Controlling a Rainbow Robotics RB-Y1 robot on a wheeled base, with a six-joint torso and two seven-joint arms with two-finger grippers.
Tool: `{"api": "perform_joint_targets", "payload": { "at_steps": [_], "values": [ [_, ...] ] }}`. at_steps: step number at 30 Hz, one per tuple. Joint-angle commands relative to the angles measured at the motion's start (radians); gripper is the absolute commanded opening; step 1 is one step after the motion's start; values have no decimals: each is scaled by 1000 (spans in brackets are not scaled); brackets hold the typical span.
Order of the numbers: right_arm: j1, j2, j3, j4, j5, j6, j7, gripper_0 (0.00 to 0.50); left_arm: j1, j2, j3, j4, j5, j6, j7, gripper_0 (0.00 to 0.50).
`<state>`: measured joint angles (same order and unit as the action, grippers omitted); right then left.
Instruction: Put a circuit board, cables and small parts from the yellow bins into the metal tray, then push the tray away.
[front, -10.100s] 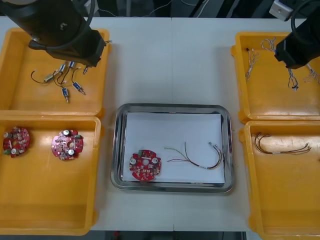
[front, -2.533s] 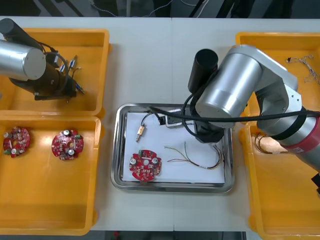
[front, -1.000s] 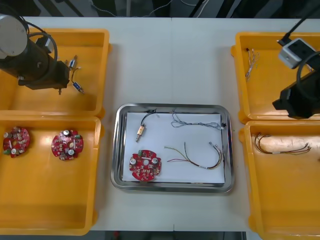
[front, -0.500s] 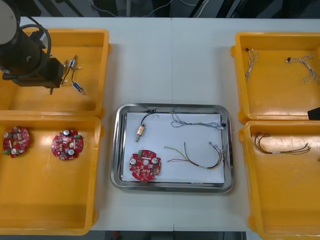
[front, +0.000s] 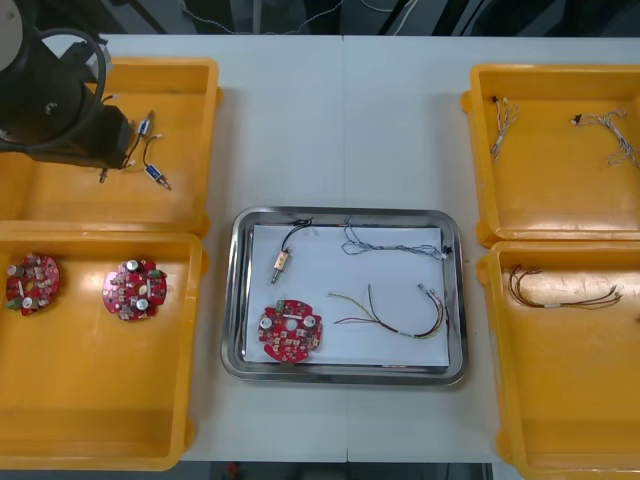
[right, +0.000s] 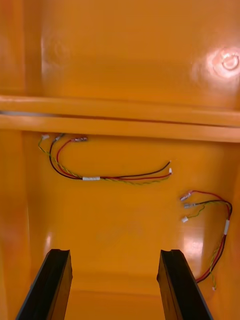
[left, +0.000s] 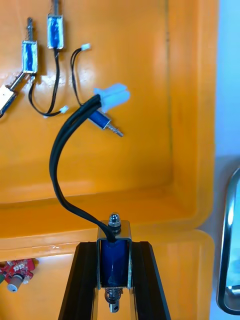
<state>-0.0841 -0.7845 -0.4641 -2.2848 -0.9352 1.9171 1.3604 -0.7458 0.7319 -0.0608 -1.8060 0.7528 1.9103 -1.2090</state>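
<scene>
My left gripper (left: 114, 246) is shut on a small metal part (left: 114, 261) with a blue body. The part's black cable (left: 62, 150) arches up to a white plug. It hangs over the far left yellow bin (front: 60, 200), where my left arm (front: 50, 100) reaches. More small metal parts (front: 150, 150) lie in that bin. The metal tray (front: 232, 300) holds a red circuit board (front: 290, 332), a small metal part (front: 281, 262), a blue and white cable (front: 392, 245) and a red and yellow cable (front: 400, 315). My right gripper (right: 112, 252) stands open above red and yellow cables (right: 105, 175).
The near left bin (front: 90, 400) holds two circuit boards (front: 134, 290). Thin cables (front: 503, 125) lie in the far right bin (front: 560, 190). The near right bin (front: 570, 400) holds red and yellow cables (front: 560, 290). Bare table lies beyond the tray.
My right arm has drawn off past the right edge of the front view. The left arm has shifted slightly toward the far left corner, still holding the small part.
</scene>
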Motion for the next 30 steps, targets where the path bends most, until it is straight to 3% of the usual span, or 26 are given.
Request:
{"api": "perform_joint_targets", "payload": {
  "at_steps": [1,17,30],
  "values": [
    [61,-41,-34,-33,0,3,-35,500,-50,-22,24,-85,10,10,126,0],
    [72,-39,-7,-24,21,3,-66,500,-99,-186,-157,-153,-79,10,253,0],
    [72,-39,1,-10,-10,3,-95,500,-152,-264,-372,-154,-75,10,434,0]
  ]
}}
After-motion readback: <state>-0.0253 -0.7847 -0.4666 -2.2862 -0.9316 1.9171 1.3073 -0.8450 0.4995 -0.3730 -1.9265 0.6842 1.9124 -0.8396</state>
